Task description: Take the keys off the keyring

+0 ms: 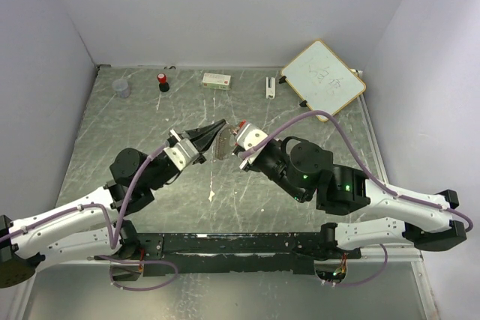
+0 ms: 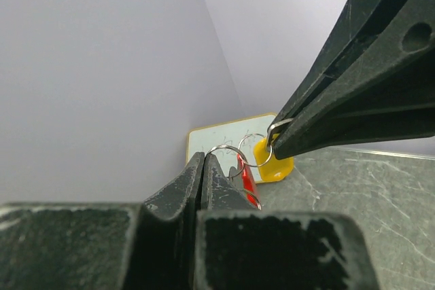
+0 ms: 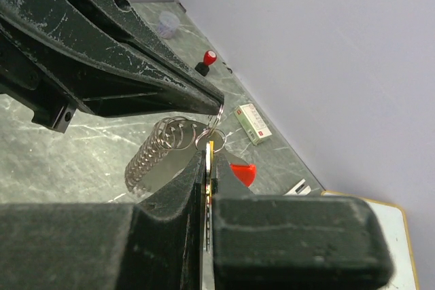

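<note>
Above the middle of the table my two grippers meet tip to tip. The left gripper (image 1: 218, 128) (image 2: 204, 157) is shut on a thin silvery ring of the keyring (image 2: 226, 149). A coil of several rings (image 3: 153, 154) (image 1: 223, 145) hangs from the same bunch. The right gripper (image 1: 238, 133) (image 3: 211, 146) is shut on the yellow-headed key (image 2: 275, 166) (image 3: 211, 151), edge-on between its jaws. A small ring (image 3: 216, 135) links that key to the left fingertips (image 3: 204, 100). The red key (image 2: 248, 180) (image 3: 243, 173) dangles beside them, gripped by neither.
A whiteboard (image 1: 324, 75) leans at the back right. Along the back wall stand a clear cup (image 1: 121, 88), a red-capped black bottle (image 1: 162, 81), a small box (image 1: 217, 79) and a white block (image 1: 270, 86). Walls close in the table on three sides.
</note>
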`<state>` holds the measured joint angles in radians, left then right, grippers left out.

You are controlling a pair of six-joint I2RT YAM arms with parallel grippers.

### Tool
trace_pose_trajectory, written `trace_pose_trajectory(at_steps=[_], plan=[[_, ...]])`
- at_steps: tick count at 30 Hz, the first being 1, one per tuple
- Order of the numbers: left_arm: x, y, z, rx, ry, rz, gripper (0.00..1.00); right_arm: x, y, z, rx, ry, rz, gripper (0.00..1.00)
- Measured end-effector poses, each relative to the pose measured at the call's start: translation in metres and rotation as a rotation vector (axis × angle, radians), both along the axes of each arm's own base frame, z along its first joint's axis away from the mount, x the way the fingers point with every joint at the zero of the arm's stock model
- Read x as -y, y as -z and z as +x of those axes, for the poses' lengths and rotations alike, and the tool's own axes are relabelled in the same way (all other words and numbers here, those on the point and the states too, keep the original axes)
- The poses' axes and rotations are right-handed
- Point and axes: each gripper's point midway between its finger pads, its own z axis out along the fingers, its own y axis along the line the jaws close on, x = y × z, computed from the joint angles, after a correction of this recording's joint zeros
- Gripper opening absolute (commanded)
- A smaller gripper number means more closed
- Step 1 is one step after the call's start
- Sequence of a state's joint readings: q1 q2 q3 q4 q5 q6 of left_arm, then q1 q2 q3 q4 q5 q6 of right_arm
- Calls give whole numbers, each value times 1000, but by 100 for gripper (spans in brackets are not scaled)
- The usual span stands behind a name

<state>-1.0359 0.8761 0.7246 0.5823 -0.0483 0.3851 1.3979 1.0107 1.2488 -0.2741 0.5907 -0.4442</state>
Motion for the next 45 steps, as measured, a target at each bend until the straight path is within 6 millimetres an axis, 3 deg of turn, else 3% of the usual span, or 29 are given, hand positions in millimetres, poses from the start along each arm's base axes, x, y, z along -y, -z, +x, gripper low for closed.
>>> trace_pose_trajectory(at_steps=[11,17,25,32,40,45], plan=[[-12,2,-9,-18,24,-65,7,-2,0,0,-3,-4,10,0],[-19,1,-15,-19,41,-119,7,-10,16,-2,-23,-17,9,0],[-20,3,-17,-49,60,-144,7,-8,16,4,-14,29,11,0],[-25,11,-23,-76,82,-160,19,-2,13,10,11,79,1,0],[-20,16,-23,-93,97,-153,21,2,13,13,25,98,-16,0],[-10,27,-17,-105,93,-109,33,1,14,12,23,89,-25,0]])
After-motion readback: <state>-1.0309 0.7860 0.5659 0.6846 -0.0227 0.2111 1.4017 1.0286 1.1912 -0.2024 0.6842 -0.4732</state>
